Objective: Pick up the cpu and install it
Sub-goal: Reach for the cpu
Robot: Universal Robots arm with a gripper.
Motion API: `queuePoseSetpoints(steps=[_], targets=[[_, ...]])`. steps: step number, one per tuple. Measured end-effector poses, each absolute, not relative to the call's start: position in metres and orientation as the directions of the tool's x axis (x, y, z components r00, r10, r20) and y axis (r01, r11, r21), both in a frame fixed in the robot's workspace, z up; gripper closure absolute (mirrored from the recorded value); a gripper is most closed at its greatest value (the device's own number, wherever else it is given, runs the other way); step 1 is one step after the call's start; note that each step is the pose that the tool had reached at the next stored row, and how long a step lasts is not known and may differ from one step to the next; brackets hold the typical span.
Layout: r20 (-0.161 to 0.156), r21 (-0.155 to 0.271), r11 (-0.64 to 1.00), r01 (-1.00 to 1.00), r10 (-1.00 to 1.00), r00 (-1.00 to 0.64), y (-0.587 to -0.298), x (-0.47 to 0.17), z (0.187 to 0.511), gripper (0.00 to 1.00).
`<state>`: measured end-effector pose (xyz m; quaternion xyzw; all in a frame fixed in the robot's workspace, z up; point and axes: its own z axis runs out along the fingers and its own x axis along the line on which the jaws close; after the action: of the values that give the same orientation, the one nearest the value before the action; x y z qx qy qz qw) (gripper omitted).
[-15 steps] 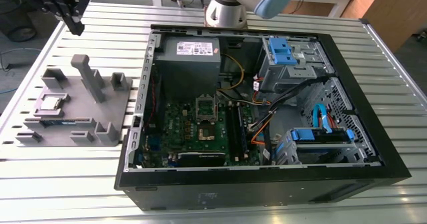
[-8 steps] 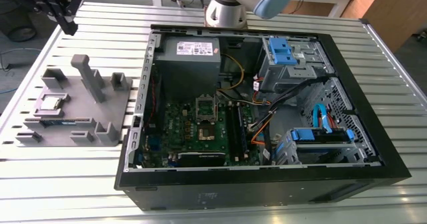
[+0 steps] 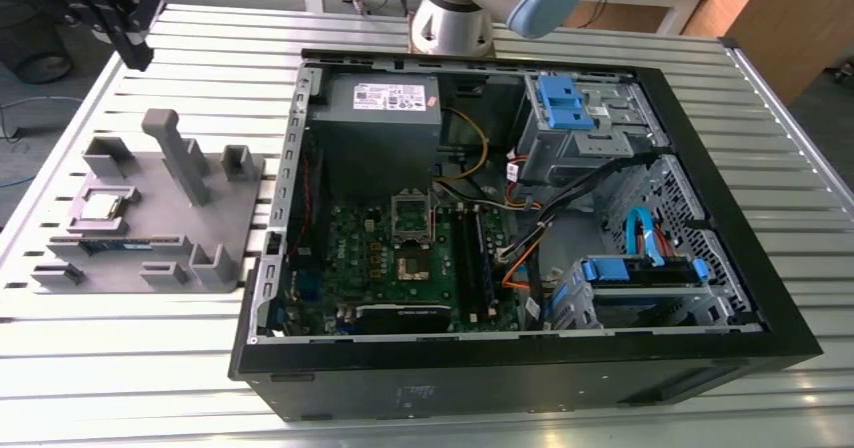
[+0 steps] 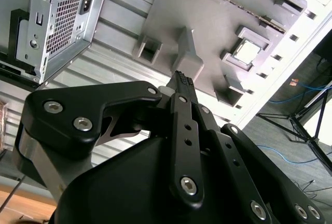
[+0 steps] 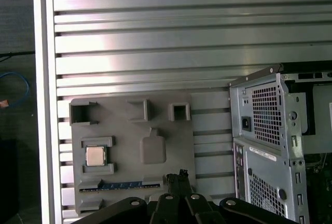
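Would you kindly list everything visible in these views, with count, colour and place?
cpu: one, silvery, seated in a pocket of the fixture.
memory stick: one, green with blue label, in a fixture slot near the cpu.
fixture: one, grey, on the table beside the computer case.
computer case: one, black, open, on the table.
motherboard: one, green, inside the case.
power supply: one, grey, inside the case.
drive brackets: two, blue, inside the case towards the exterior view's right.
table: one, silver, slatted.
arm: one, grey with blue cap, beyond the case.
gripper: one, black, shut, empty, above the table near the fixture.
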<state>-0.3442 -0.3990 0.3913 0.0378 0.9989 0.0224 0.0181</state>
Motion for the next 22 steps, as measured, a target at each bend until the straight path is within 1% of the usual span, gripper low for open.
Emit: queuePoseSetpoints(steps=[22], targets=[[-0.035,0.046,0.996,0.075,0.076,-0.996,-0.3989,-0.3519,0.3913,0.89]])
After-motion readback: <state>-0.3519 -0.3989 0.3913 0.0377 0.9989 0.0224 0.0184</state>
